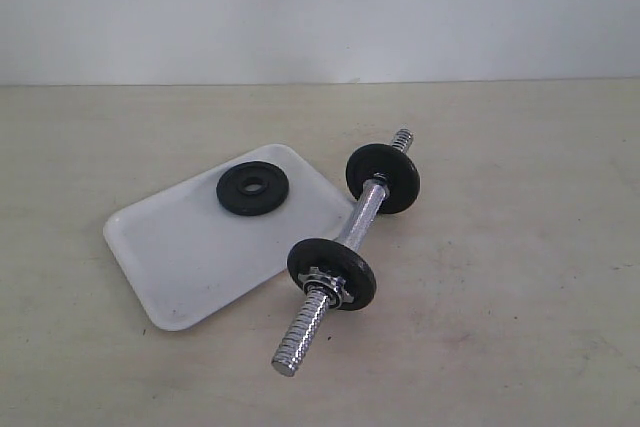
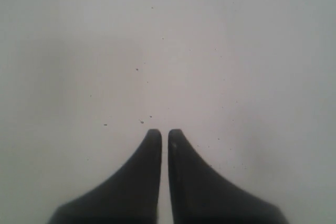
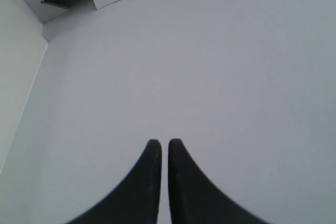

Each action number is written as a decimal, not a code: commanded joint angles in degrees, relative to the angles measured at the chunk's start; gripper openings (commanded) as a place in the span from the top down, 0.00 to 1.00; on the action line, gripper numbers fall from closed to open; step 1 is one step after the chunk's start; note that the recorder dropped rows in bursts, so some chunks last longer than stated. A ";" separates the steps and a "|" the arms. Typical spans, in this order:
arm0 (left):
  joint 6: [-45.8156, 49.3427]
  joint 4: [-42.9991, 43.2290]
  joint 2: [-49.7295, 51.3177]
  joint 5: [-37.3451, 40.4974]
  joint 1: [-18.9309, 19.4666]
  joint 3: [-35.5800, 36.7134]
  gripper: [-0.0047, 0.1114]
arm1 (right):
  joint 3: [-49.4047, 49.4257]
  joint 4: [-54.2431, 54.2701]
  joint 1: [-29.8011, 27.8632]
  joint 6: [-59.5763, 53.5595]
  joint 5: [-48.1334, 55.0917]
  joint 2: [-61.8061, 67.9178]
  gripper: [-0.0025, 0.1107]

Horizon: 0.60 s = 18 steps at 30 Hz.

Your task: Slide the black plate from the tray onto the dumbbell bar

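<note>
A small, round, matte black plate (image 1: 253,188) with a central hole and a raised hub ring is lying flat in the upper right part of a flat white rectangular plastic tray (image 1: 190,257), which is sitting left of centre in the exterior view on a beige tabletop (image 1: 500,297). Just beside the tray's right edge, a short chrome dumbbell bar (image 1: 368,209) is lying diagonally across the middle of the frame, its far threaded end pointing toward the upper right and its near threaded end (image 1: 303,332) pointing toward the lower centre. Two black discs are standing on edge on the bar: the far disc (image 1: 383,178) is sitting near the upper end, and the near disc (image 1: 332,274) is carrying a chrome star-shaped collar (image 1: 322,285) against its lower face. The black plate and the bar are lying apart, with the tray's rim between them. Neither arm is showing in the exterior view. In the left wrist view the left gripper (image 2: 164,135) is raised high, facing a pale speckled surface (image 2: 210,51) with its dark fingers drawn together, only a thin slit between them, holding nothing. In the right wrist view the right gripper (image 3: 164,144) is likewise pressing its fingers together, empty.
</note>
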 commanded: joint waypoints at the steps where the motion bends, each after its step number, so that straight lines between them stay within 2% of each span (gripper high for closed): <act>1: -0.58 0.04 0.17 -0.73 -0.29 -0.31 0.92 | -0.02 1.78 0.02 0.10 -1.74 -0.07 0.94; 8: -0.58 0.04 0.17 -3.31 -0.29 -0.31 0.92 | -0.02 1.43 0.02 0.48 8.75 -0.07 0.94; 10: -0.58 0.04 0.17 -3.69 -0.29 -0.31 0.92 | -0.57 1.43 0.02 0.33 16.80 -0.07 0.94; 15: -0.58 0.04 0.17 -5.04 -0.29 -0.31 0.92 | -10.44 1.08 0.02 -5.97 43.08 -0.07 0.94; 18: -0.58 0.04 0.17 -5.88 -0.29 -0.31 0.92 | -16.95 0.49 0.02 -12.67 52.06 1.63 0.94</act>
